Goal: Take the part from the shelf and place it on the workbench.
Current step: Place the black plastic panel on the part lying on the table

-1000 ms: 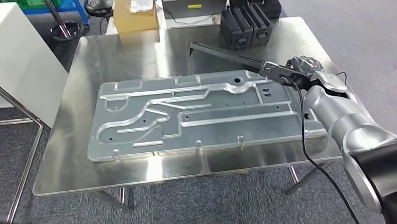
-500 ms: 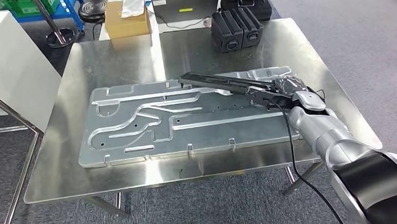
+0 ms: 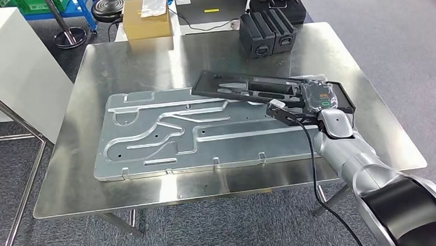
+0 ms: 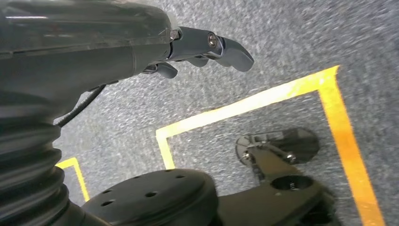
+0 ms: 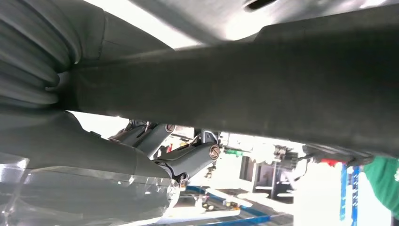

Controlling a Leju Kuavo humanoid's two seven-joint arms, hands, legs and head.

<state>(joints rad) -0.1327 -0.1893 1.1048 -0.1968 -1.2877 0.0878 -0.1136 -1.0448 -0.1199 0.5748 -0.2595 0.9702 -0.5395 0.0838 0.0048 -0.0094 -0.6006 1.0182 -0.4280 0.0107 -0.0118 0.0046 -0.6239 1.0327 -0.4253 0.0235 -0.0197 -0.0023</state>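
Part (image 3: 248, 89), long, black and tray-like, sits in your right hand (image 3: 316, 98), whose fingers (image 5: 188, 157) grasp its near end; in the right wrist view you see it as a dark bar (image 5: 244, 89) crossing close above those fingers. From that hold the part reaches away to the left, over the far edge of the large ribbed metal panel (image 3: 166, 137) lying flat on the steel counter (image 3: 117, 66); you cannot tell whether its underside touches the panel or hangs just above it. Your left hand (image 4: 197, 47) hangs over grey carpet with yellow floor tape (image 4: 244, 106), its fingers released and holding nothing. At the counter's far edge you see two black cases (image 3: 267, 33) and a cardboard box (image 3: 147, 22).
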